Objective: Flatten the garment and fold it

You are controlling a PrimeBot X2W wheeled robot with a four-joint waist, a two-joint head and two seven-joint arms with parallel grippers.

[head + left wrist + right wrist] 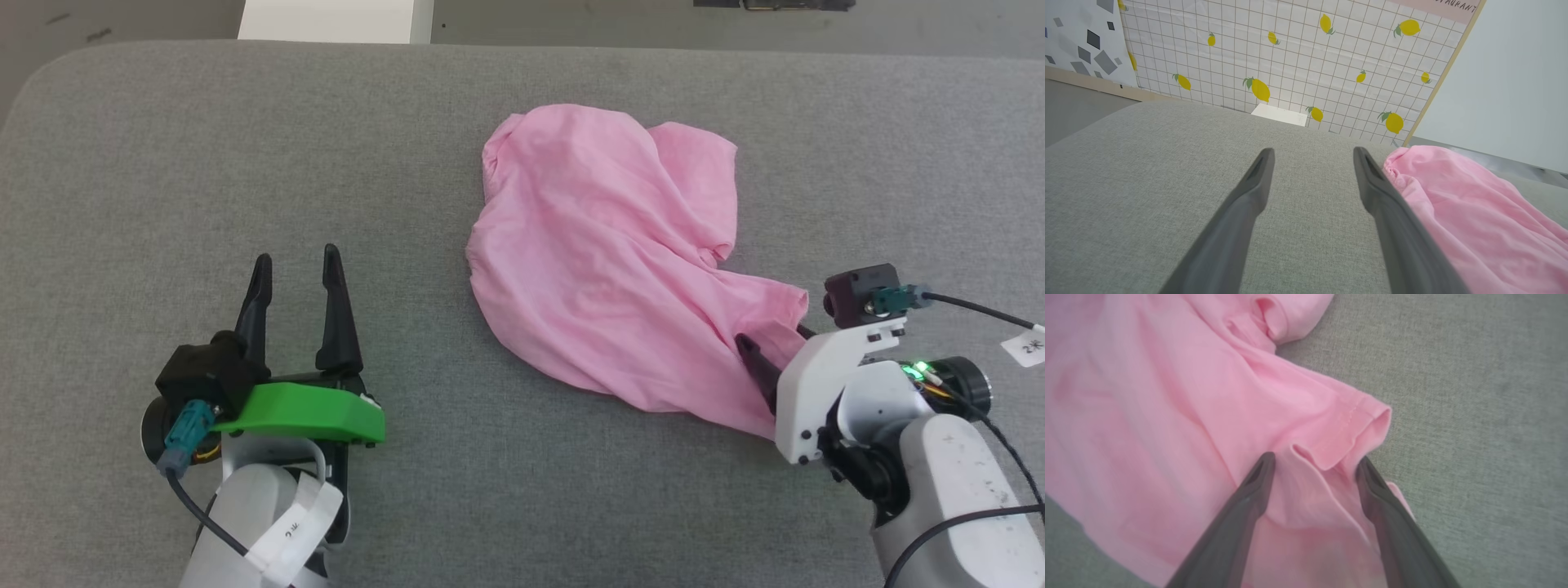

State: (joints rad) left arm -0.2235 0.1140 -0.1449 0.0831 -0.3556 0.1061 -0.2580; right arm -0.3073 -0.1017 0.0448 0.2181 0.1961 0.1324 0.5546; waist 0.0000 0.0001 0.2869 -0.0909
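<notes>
A hem of the garment [596, 245] is straddled by the wide-spread right gripper [1314, 461]; the left gripper [1312, 153] is spread wide too, with a lemon panel [1290, 61] lettered "AURANT" ahead.

Staged lab set — lemon-print backdrop [1290, 61] (a wood-edged panel), grey cloth-covered table [245, 163]

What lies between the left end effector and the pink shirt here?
Nothing but bare grey fabric surface. The head view shows the left end effector open and apart from the shirt, with just that surface in the stretch between them.
</notes>
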